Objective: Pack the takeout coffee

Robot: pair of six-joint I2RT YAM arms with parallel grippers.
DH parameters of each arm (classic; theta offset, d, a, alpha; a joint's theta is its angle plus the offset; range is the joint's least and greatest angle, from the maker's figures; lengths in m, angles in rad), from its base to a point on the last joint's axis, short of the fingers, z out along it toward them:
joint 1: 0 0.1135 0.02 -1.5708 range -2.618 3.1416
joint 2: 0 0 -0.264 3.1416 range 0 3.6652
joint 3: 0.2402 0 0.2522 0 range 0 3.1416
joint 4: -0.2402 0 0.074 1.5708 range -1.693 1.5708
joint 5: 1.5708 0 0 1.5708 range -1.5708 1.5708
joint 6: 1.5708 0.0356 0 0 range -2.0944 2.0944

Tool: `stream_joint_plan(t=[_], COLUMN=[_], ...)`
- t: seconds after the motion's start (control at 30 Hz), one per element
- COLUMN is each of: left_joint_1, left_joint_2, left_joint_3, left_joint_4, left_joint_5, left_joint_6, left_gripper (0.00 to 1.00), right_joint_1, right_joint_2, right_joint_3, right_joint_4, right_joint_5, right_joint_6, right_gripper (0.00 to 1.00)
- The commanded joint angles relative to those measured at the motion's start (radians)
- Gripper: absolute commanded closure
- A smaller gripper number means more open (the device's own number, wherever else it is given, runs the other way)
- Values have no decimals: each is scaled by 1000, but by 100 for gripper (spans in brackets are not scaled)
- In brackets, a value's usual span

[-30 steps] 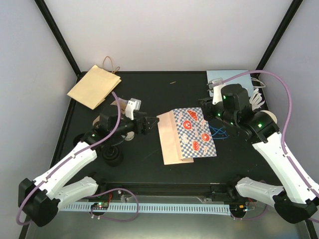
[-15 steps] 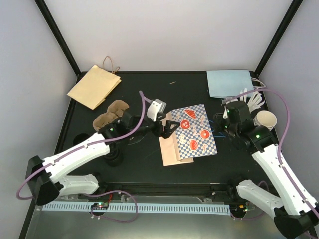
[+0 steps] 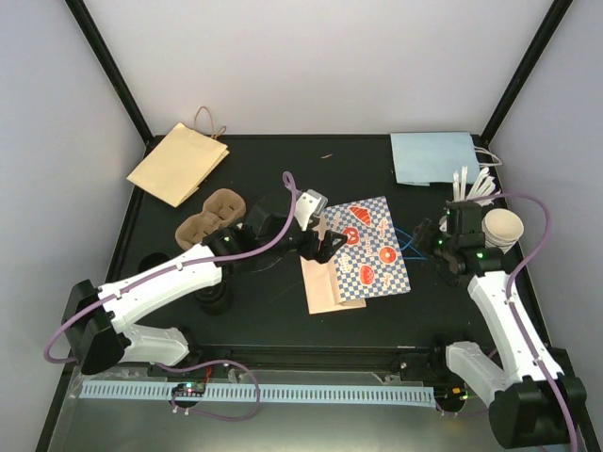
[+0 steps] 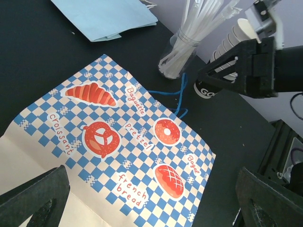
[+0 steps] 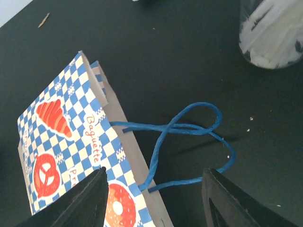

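Observation:
A blue-checked bakery bag (image 3: 372, 250) lies flat mid-table, its blue handles (image 3: 410, 247) trailing to the right. My left gripper (image 3: 325, 235) hovers open above the bag's left part; its wrist view looks down on the printed side (image 4: 123, 137) with nothing between the fingers (image 4: 33, 198). My right gripper (image 3: 426, 233) is well above the table, just right of the bag, and open. In its wrist view the handle loops (image 5: 189, 127) lie on the table between the spread fingers (image 5: 80, 203), apart from both. A stack of paper cups (image 3: 501, 228) stands behind the right arm.
A glass of white straws (image 3: 471, 188) stands beside the cups, with a flat light-blue bag (image 3: 433, 157) behind it. A cardboard cup carrier (image 3: 209, 215) and a brown paper bag (image 3: 179, 162) lie at the back left. Black round pieces (image 3: 214, 297) sit at the near left.
My left arm has swung right from the cup carrier to above the checked bag. My right arm has pulled back off the bag toward the cups, and its jaws have widened.

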Motion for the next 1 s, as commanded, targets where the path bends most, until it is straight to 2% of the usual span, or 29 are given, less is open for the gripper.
stream_joint_plan(t=[0.0,0.1,0.17,0.23,0.47,0.63,0.7,0.83,0.9,0.97], left_joint_1=[-4,-4,-4,-3,-3,-4,-3,-3,-3,-4], left_joint_2=[-27,-34,-38,-43,-49,-49,-51,-51,-50,-43], left_joint_3=[0,-6,-9,-12,-26,-27,-27,-26,-24,-20], left_joint_4=[5,5,1,-2,-1,-4,-5,-8,-7,-4], left_joint_5=[-5,-11,-17,-25,-39,-48,-53,-62,-60,-50], left_joint_6=[28,33,37,42,52,63,68,78,84,87], left_gripper=[1,1,1,1,1,1,1,1,1,1], right_joint_1=[-37,-37,-36,-38,-38,-38,-37,-38,-35,-28], right_joint_2=[53,93,124,150,260,317,322,296,278,254], right_joint_3=[-21,-17,-10,-6,36,41,45,62,82,103], right_joint_4=[134,180,195,194,101,125,139,144,130,114], right_joint_5=[-77,-94,-87,-60,106,74,48,2,-32,-81], right_joint_6=[121,145,154,170,260,260,250,231,217,208], right_gripper=[43,41,33,32,37,42,49,85,95,99])
